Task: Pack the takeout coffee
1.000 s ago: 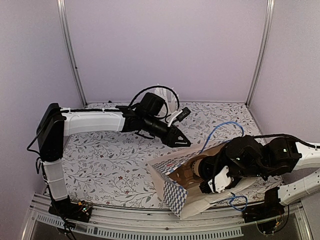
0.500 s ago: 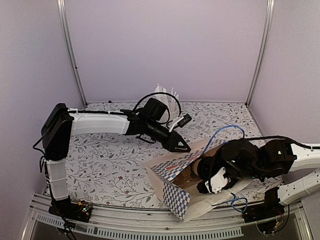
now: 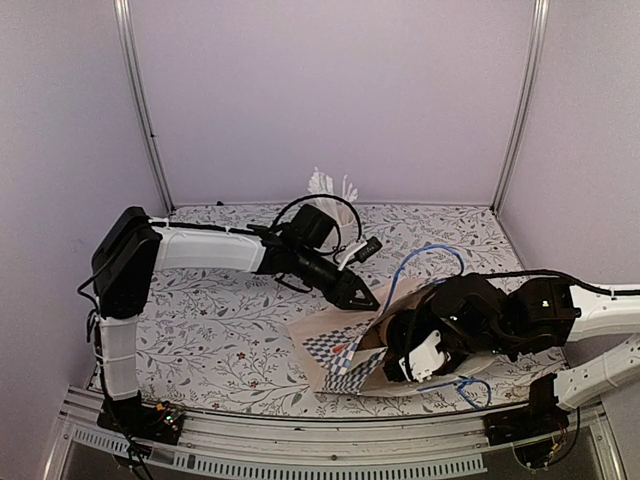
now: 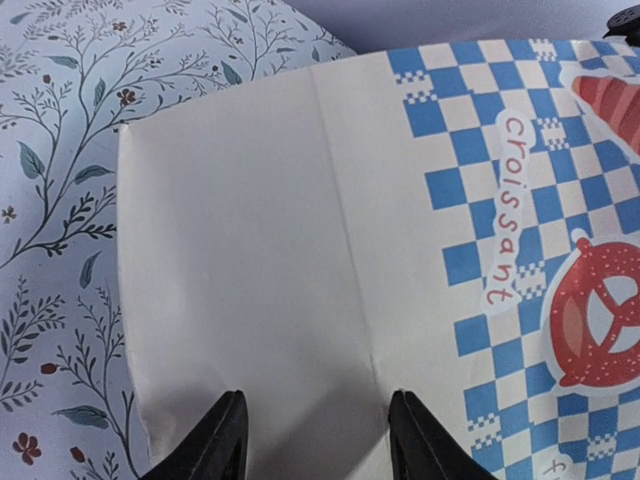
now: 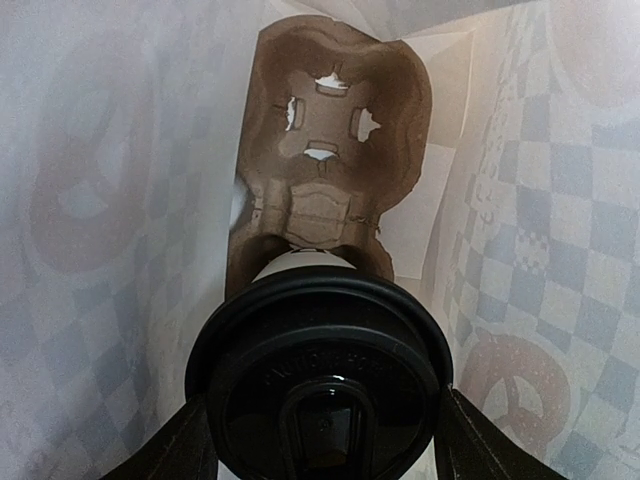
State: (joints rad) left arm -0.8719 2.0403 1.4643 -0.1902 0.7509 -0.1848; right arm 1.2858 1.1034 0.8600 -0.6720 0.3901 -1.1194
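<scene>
Bag [image 4: 250,250] reads "croissant"; right pincer [image 5: 325,440] grips takeout coffee [image 5: 320,365]

Lab test booth: plain lilac walls [image 3: 330,90], floral-covered table [image 3: 220,320]

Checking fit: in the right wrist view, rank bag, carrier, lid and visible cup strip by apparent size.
1. The bag, filling the frame.
2. The carrier and lid look alike; the lid is nearer the camera, so unranked.
3. The cup, only a sliver showing.
</scene>
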